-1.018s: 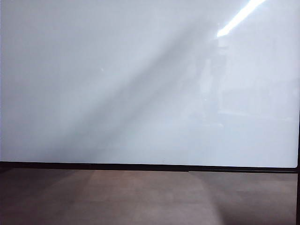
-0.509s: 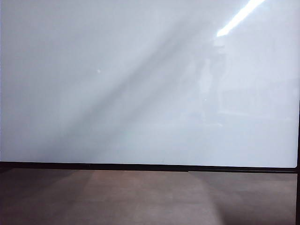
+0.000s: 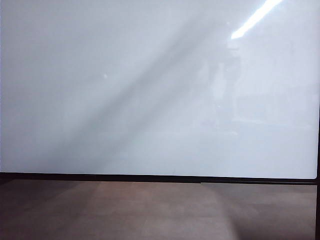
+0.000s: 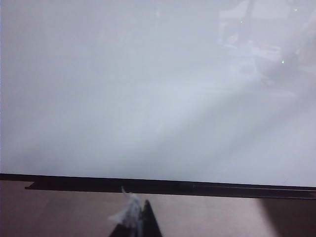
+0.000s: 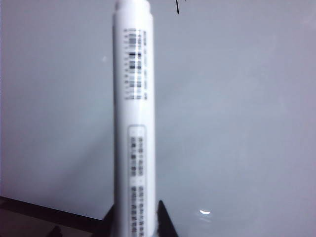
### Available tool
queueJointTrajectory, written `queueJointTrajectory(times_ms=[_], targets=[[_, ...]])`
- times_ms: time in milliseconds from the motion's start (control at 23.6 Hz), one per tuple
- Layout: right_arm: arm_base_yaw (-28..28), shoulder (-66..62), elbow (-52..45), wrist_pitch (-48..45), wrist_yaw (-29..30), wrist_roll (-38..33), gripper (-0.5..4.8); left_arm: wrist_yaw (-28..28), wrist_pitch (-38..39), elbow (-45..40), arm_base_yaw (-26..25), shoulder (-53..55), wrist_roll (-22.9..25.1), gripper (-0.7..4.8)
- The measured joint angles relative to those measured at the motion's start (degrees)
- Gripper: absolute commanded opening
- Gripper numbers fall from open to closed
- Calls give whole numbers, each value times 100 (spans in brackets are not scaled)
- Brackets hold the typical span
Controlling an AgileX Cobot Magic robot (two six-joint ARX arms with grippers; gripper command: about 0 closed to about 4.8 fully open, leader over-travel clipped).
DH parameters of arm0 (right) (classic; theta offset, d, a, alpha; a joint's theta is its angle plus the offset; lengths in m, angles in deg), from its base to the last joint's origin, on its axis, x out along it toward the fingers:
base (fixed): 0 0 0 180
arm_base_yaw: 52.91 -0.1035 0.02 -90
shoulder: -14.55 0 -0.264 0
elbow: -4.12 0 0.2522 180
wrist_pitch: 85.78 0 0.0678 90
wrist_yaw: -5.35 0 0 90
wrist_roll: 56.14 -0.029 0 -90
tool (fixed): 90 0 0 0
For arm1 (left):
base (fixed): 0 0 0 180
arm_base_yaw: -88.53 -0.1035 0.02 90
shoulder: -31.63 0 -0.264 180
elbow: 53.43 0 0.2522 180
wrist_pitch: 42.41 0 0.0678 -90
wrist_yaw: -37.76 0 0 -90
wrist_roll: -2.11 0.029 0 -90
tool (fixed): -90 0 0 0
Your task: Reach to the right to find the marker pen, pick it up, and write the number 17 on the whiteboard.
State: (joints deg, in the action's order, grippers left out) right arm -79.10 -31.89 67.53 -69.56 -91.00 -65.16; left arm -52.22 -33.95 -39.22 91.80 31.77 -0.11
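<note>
The whiteboard (image 3: 150,90) is a big glossy white panel with a thin black frame (image 3: 150,177) that fills most of the exterior view; neither gripper shows there. In the right wrist view my right gripper (image 5: 136,217) is shut on the marker pen (image 5: 134,123), a white barrel with black print that points out over the whiteboard (image 5: 237,123). A short black stroke (image 5: 177,6) is visible near the pen's far end. My left gripper (image 4: 140,217) hovers over the brown surface just short of the frame (image 4: 148,185), its dark fingertips together, with a white frayed scrap (image 4: 129,207) at them.
A brown matte surface (image 3: 150,210) runs along the near side of the whiteboard's frame. A bright ceiling light strip (image 3: 255,17) reflects in the whiteboard's upper right. The frame's right edge (image 3: 318,200) stands at the far right.
Only faint reflections on the whiteboard shift slightly. No arm enters the exterior view.
</note>
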Motion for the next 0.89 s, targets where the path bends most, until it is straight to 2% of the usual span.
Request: queueJointTrajectory(times_ms=[891], targets=[[0, -20, 0, 302, -2, 2, -5, 0, 0, 0, 0, 2, 0, -5]])
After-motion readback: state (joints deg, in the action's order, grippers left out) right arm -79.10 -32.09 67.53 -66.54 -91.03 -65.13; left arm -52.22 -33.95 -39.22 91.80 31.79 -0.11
